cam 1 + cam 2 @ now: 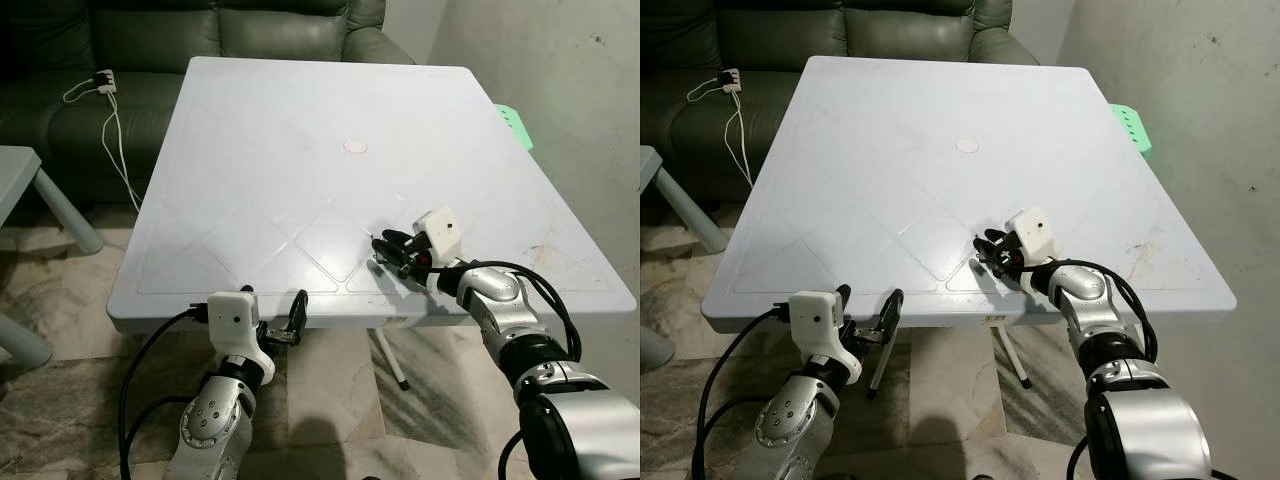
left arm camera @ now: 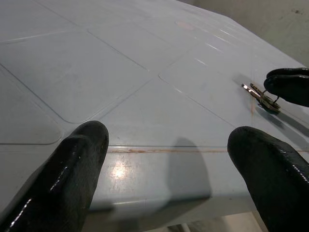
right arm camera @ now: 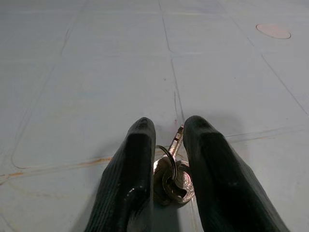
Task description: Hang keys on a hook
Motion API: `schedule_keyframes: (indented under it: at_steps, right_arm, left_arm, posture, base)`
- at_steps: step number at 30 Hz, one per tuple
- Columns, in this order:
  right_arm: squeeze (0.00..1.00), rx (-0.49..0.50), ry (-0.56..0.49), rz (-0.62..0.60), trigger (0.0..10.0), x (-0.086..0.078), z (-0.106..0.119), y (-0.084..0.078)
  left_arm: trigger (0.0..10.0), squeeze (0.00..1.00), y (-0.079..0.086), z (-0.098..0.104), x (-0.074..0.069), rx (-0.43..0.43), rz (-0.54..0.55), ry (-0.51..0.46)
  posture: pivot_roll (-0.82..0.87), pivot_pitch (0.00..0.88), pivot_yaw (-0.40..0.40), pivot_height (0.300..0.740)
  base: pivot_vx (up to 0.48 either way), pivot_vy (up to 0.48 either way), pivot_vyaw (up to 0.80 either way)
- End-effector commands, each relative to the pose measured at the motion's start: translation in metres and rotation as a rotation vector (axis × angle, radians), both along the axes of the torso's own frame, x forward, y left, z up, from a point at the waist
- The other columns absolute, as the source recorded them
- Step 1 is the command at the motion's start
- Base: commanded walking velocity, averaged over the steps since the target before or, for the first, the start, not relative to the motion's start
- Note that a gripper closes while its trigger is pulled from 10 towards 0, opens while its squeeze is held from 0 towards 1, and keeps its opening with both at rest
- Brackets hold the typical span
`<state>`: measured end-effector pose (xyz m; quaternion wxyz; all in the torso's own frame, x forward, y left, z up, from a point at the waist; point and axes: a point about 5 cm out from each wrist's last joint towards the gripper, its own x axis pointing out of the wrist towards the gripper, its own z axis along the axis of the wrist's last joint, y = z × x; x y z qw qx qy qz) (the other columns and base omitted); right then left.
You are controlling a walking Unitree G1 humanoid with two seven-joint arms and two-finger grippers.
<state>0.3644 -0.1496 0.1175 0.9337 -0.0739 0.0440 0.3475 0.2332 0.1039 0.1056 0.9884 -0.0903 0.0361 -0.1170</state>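
Head view: the right gripper (image 1: 385, 250) reaches low over the near part of the pale blue-white plastic table (image 1: 300, 110), while the left gripper (image 1: 285, 325) hovers just off the near edge, fingers spread apart.

Left wrist view: two black fingers (image 2: 63, 174) stand wide open over the table's edge.

Right wrist view: the fingers are closed narrowly around a small bunch of metal keys on a ring (image 3: 174, 176) — the keys are held between them just above the tabletop.
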Motion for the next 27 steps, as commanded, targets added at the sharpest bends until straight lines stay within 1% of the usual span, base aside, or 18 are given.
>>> schedule_keyframes:
  at_steps: [1,8,14,19,27]
  right_arm:
    - [0.0,-0.024,-0.001,0.006,10.0,0.0013,0.002,-0.0027]
    - [0.0,-0.036,0.008,0.019,10.0,0.0006,0.0001,-0.0015]
    - [0.0,-0.061,0.027,0.026,10.0,-0.0022,-0.005,-0.0054]
    - [0.0,-0.07,0.025,0.024,10.0,-0.0027,-0.0058,-0.0067]
    - [0.0,-0.088,0.028,0.023,10.0,-0.0032,-0.0063,-0.011]
  left_arm:
    - [10.0,0.0,-0.0016,0.0008,-0.0028,-0.01,0.013,0.006]
    - [10.0,0.0,-0.0025,0.0004,-0.0042,-0.014,0.017,0.011]
    - [10.0,0.0,-0.0041,0.0002,-0.005,-0.018,0.013,0.011]
    - [10.0,0.0,-0.0051,-0.0001,-0.005,-0.034,0.013,0.016]
    - [10.0,0.0,-0.0059,0.0003,-0.0046,-0.031,0.008,0.015]
  posture:
    - [0.11,0.167,-0.128,0.74]
    - [0.11,0.165,-0.131,0.74]
    - [0.11,0.155,-0.132,0.74]
    - [0.11,0.149,-0.13,0.74]
    - [0.11,0.148,-0.13,0.74]
  base:
    - [0.0,0.0,0.0]
    - [0.0,0.0,0.0]
    - [0.0,0.0,0.0]
    - [0.0,0.0,0.0]
    - [0.0,0.0,0.0]
